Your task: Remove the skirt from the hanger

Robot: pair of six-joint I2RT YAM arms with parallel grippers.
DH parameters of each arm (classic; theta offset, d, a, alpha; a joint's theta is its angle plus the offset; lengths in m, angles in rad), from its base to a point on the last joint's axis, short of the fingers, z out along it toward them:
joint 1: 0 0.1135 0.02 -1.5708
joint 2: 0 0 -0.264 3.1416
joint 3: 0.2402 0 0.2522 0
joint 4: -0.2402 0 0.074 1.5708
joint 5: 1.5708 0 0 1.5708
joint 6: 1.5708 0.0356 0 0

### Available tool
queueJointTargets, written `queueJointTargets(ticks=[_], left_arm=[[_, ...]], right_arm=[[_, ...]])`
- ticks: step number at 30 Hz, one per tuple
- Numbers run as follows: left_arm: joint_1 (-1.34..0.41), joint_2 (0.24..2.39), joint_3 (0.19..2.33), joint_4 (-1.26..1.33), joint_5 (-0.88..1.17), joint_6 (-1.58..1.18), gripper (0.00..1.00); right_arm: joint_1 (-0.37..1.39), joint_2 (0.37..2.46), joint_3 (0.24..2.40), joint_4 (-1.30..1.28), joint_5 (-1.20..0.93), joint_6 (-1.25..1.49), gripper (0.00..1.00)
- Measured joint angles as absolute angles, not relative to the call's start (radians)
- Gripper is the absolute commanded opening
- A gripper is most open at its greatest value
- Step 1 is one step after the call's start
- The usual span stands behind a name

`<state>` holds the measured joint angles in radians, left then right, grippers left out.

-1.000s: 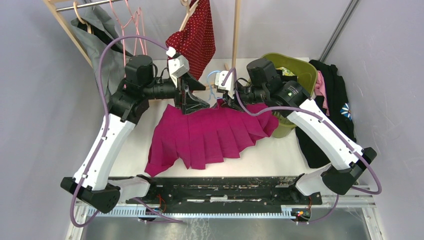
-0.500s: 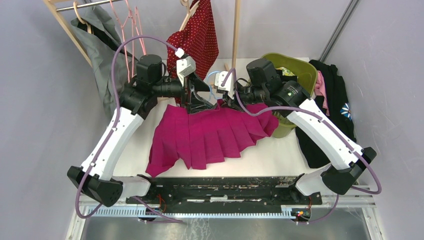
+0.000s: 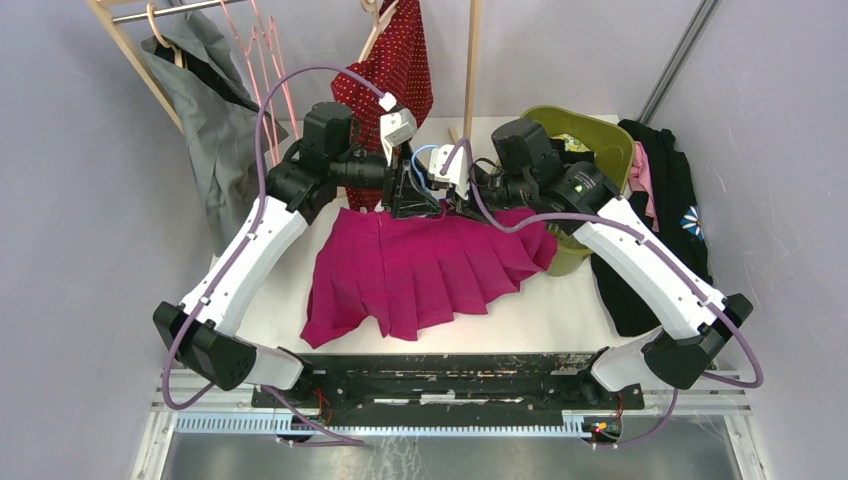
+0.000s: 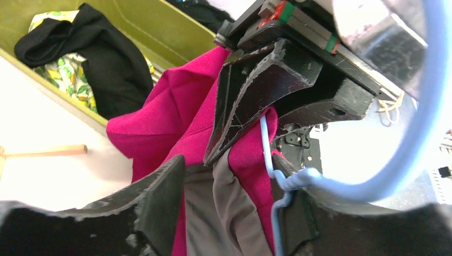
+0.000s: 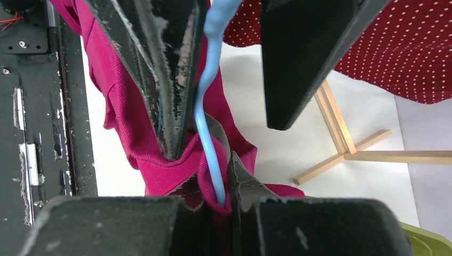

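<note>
The magenta pleated skirt (image 3: 430, 265) hangs over the table, its waistband lifted at the far edge. A light blue wire hanger (image 3: 422, 158) runs through that waistband. My right gripper (image 3: 455, 200) is shut on the skirt's waistband, with the hanger wire (image 5: 205, 122) caught in the pinched fold. In the right wrist view the right gripper (image 5: 230, 197) grips the fabric (image 5: 122, 122). My left gripper (image 3: 420, 195) sits right beside it. In the left wrist view the left gripper (image 4: 229, 213) is open, with the grey-lined waistband (image 4: 176, 122) and the hanger (image 4: 301, 177) between its fingers.
A green basket (image 3: 600, 135) of clothes stands at the back right, with black clothing (image 3: 670, 190) draped beside it. A red dotted garment (image 3: 395, 70) hangs behind the grippers by a wooden post (image 3: 472, 60). A grey garment (image 3: 205, 90) and pink hangers (image 3: 265, 60) hang at the back left.
My left arm has moved right along the waistband until its gripper is next to the right one. The skirt's left side shifted a little right. The right arm has stayed still.
</note>
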<state>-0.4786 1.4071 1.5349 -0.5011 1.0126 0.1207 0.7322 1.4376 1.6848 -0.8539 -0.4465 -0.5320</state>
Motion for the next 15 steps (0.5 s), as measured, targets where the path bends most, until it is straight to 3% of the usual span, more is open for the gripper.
queueJointTargets(ticks=[11, 15], left_arm=[[-0.525, 1.360, 1.517, -0.547, 0.736, 0.141, 0.37], [-0.527, 1.361, 1.512, -0.563, 0.700, 0.178, 0.21]], right_arm=[[0.725, 1.452, 1.685, -0.839, -0.385, -0.533, 0.01], [0.723, 1.459, 1.685, -0.830, -0.364, -0.533, 0.01]])
